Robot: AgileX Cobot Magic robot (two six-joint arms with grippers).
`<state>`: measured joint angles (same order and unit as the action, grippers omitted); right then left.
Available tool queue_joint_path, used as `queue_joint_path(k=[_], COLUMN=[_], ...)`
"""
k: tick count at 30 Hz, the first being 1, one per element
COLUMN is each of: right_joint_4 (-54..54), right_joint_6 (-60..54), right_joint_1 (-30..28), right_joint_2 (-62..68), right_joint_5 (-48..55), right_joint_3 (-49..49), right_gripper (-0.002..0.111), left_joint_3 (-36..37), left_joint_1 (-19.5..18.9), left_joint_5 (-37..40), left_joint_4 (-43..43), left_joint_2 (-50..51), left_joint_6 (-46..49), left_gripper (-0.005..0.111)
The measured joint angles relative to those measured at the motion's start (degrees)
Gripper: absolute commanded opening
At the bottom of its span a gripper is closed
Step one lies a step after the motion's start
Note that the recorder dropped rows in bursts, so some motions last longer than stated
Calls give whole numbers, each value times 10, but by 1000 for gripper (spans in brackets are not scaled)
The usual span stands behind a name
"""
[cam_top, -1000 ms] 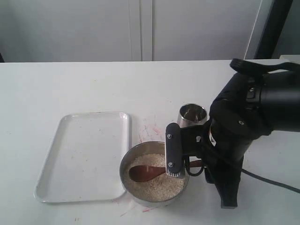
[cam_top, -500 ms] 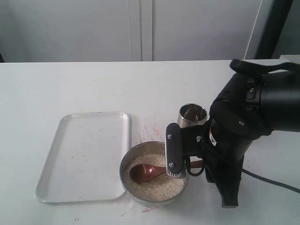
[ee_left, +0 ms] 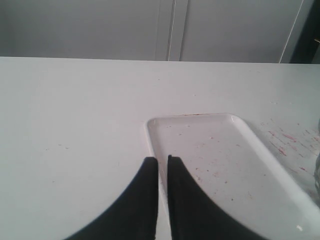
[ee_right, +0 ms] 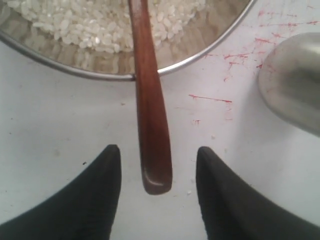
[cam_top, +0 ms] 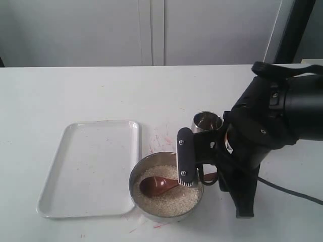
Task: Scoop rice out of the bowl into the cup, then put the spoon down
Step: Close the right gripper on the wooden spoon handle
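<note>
The steel bowl (cam_top: 133, 182) holds white rice (cam_top: 169, 200). The brown wooden spoon (cam_top: 154, 185) lies with its oval end on the grains and its handle (ee_right: 150, 120) over the bowl's rim (ee_right: 50, 52). My right gripper (ee_right: 159, 152) is open. The handle's end sits between the two fingers and touches neither. In the exterior view the right gripper (cam_top: 194, 180) hangs at the bowl's right edge. The steel cup (cam_top: 207, 123) stands just behind it and shows beside the bowl as the cup (ee_right: 295, 85). My left gripper (ee_left: 162, 160) is slightly open and holds nothing. It is held level, short of the tray.
A white rectangular tray (cam_top: 88, 166) lies left of the bowl, touching or nearly touching it. Red marks (cam_top: 161, 138) speckle the table between tray and cup. The bulky right arm (cam_top: 272, 131) and its cable (cam_top: 292, 194) fill the table's right side.
My right arm has edged slightly left toward the bowl, its jaws staying open. The spoon has hardly moved.
</note>
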<state>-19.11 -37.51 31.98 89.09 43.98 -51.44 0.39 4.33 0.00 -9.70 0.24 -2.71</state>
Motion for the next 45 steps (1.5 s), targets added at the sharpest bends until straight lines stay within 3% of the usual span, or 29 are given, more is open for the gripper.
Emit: queue_joint_path(k=[6, 13, 23, 40, 45], right_joint_4=[0, -1, -1, -2, -2], right_joint_6=[0, 0, 0, 2, 2], right_joint_1=[0, 0, 0, 0, 0], right_joint_2=[14, 18, 19, 19, 19], right_joint_5=[-1, -9, -12, -13, -4], right_joint_3=[0, 0, 0, 0, 0], right_gripper=[44, 31, 31, 1, 0], left_joint_3=[0, 0, 0, 0, 0], left_joint_1=[0, 0, 0, 0, 0], left_joint_5=[0, 0, 0, 0, 0], left_joint_4=[0, 0, 0, 0, 0], left_joint_2=[0, 0, 0, 0, 0], left_joint_6=[0, 0, 0, 0, 0], left_gripper=[14, 14, 14, 14, 14])
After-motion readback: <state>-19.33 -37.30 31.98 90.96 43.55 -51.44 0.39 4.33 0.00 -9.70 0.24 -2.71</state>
